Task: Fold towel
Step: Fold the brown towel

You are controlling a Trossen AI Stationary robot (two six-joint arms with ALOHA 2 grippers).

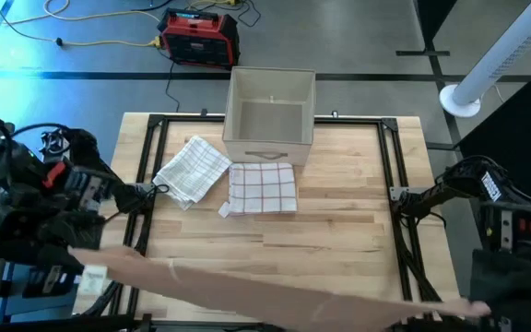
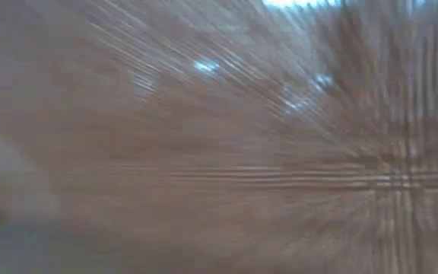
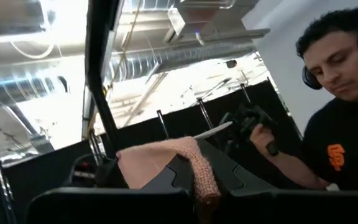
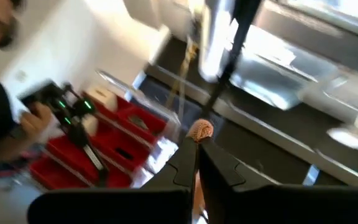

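On the counter (image 1: 339,240), near the box (image 1: 269,115), lie two folded towels (image 1: 262,188). A long pink cloth (image 1: 275,293) stretches between both pincers, each clamped on one end; it could slip if one arm pulls.

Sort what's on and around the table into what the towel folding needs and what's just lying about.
For the job:
- red-checked towel, folded
- grey-checked towel, folded, askew beside it
- left gripper, at the left edge
- right gripper, at the right edge

Lying about:
- open box behind the towels
- red power unit on the floor
- white fan
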